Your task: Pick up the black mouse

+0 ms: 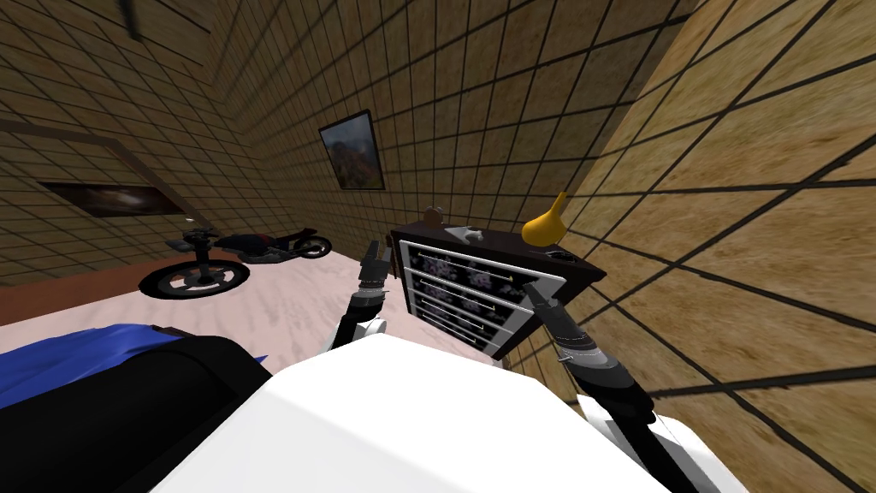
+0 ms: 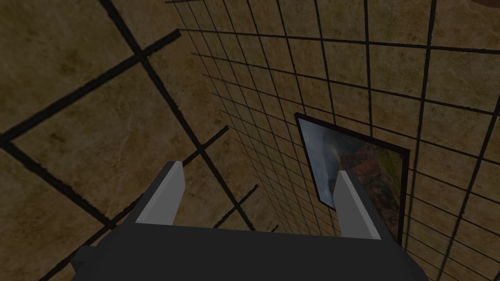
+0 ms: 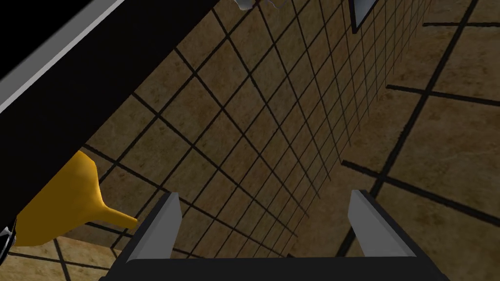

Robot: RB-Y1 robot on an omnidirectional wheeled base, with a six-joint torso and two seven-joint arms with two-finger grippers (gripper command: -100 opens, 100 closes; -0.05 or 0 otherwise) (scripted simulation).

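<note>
A motorcycle (image 1: 248, 248) stands far left. The left hand (image 1: 375, 250) hangs beside the chest of drawers (image 1: 479, 287), its fingers (image 2: 168, 195) spread wide. On the chest's top, just beside a yellow funnel (image 1: 545, 224), lies a small dark shape (the black mouse (image 1: 560, 256), as best I can tell; its outline blends into the dark top). The right hand (image 1: 532, 295), fingers wide and holding nothing, is at the chest's right front corner.

Yellow funnel (image 1: 544, 226); dark dresser (image 1: 513, 250) (floral-patterned drawers (image 1: 466, 287), white-framed); brown black-gridded wall (image 1: 513, 103).
</note>
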